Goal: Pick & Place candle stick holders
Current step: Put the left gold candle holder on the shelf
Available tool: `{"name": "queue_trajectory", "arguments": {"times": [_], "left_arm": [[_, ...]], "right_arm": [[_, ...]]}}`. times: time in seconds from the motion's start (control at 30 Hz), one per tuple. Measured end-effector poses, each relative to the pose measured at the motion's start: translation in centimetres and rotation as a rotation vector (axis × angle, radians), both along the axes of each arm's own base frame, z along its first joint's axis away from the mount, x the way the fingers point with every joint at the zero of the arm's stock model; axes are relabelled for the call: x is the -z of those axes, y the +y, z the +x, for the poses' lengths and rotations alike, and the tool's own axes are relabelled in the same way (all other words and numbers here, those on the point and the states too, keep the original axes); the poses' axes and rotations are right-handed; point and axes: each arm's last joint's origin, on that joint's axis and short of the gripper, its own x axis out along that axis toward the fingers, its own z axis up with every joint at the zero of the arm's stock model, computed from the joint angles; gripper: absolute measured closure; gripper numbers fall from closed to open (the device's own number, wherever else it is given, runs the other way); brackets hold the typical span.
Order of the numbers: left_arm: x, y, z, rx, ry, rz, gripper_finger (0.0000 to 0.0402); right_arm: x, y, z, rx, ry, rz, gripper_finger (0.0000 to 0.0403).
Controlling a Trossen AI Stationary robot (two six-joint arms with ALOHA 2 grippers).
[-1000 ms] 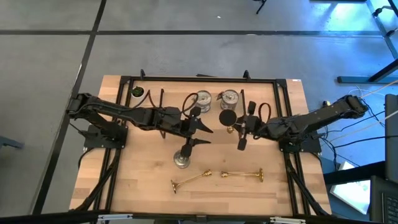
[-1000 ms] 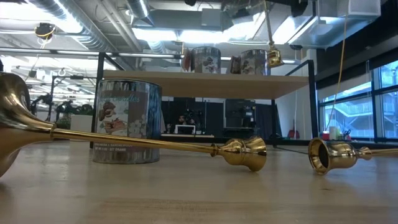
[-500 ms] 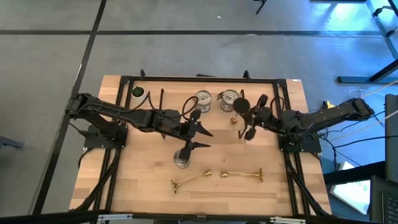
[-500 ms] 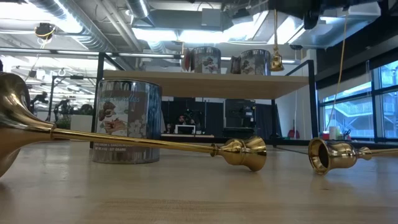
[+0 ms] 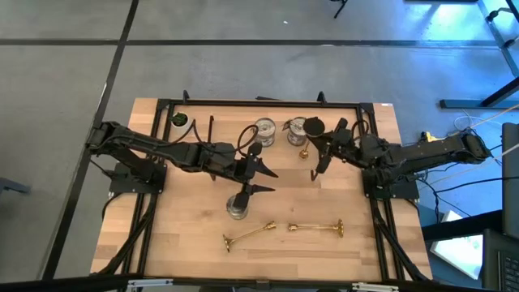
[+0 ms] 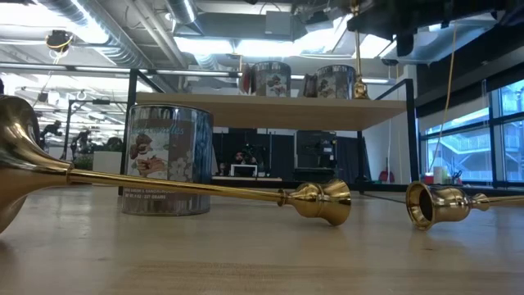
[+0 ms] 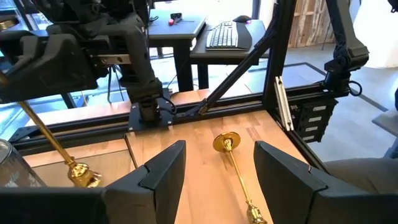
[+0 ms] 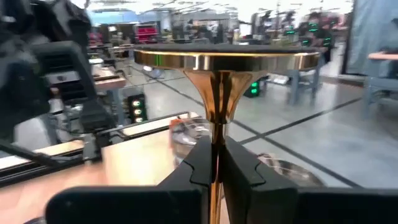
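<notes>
High view: right pincer (image 5: 323,151) clamps an upright brass candlestick (image 5: 309,138) beside two silvery cups (image 5: 265,131); left pincer (image 5: 261,178) spread wide above a third cup (image 5: 237,208).

Bench layout, seen from above

Two cups (image 5: 265,130) (image 5: 297,128) and a plant pot (image 5: 179,120) stand along the far edge; a third cup (image 5: 237,209) sits mid-bench; two sticks (image 5: 248,234) (image 5: 316,228) lie near the front edge.

Counts on the table (image 5: 195,235)
Three brass candlesticks (image 5: 315,228) (image 5: 247,234) (image 5: 308,136); three silvery cups (image 5: 237,208) (image 5: 265,130) (image 5: 297,128); one potted plant (image 5: 179,121) at its far corner.
</notes>
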Motion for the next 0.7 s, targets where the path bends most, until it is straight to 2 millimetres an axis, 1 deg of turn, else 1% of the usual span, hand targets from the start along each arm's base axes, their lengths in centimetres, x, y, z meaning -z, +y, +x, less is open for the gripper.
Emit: {"name": "queue_trajectory", "arguments": {"times": [0.2,0.37,0.53,0.7], "left_arm": [[0.0,0.0,0.0,0.0,0.004,-0.001,0.0215],[0.0,0.0,0.0,0.0,0.004,0.0,0.0215],[0.1,0.0,0.0,0.0,0.005,0.0,0.0215],[0.1,0.0,0.0,0.0,0.009,0.0,0.0215]], "right_arm": [[0.3,0.5,0.3,-0.037,0.015,-0.004,0.0387],[0.6,0.7,0.9,-0.053,0.042,-0.046,0.0387],[0.8,0.8,1.4,-0.054,0.035,-0.048,0.0387],[0.9,0.9,1.6,-0.074,0.031,-0.048,0.0387]]}}
